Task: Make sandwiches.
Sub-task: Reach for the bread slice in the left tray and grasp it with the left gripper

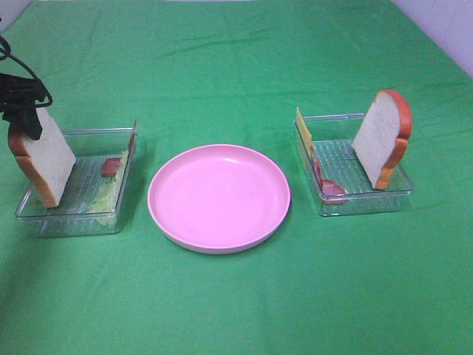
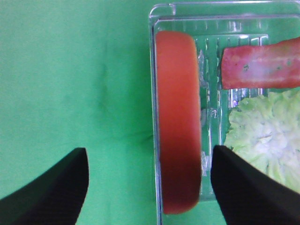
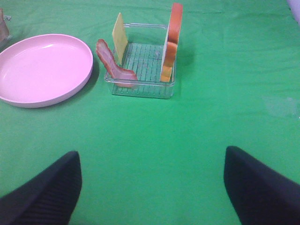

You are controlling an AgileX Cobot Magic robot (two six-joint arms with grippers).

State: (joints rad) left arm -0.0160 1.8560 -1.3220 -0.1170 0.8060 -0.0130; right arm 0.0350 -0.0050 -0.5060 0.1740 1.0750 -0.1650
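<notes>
Your left hand [image 2: 150, 149] is poised right over the left bread slice [image 2: 178, 122], fingers spread wide on either side of its orange crust, nothing gripped yet. In the overhead view that slice stands on edge at the left end of the left tray [image 1: 74, 222], with a bacon strip [image 2: 260, 63] and lettuce [image 2: 265, 136] lying flat beside it. The pink plate [image 1: 219, 196] sits mid-frame on the desk with nothing on it. Your right hand [image 3: 151, 150] is spread apart too, holding nothing, over bare green cloth well short of the right tray [image 1: 366, 203]. There the second bread slice [image 1: 380, 140] stands at the right end and the cheese square [image 1: 304, 140] at the left. The toy bread looks light, stiff and a bit slick, so I'd pinch it across its flat faces just under the top crust and lift straight up. The lettuce looks floppy; it will likely want a gentler pinch at an edge.
</notes>
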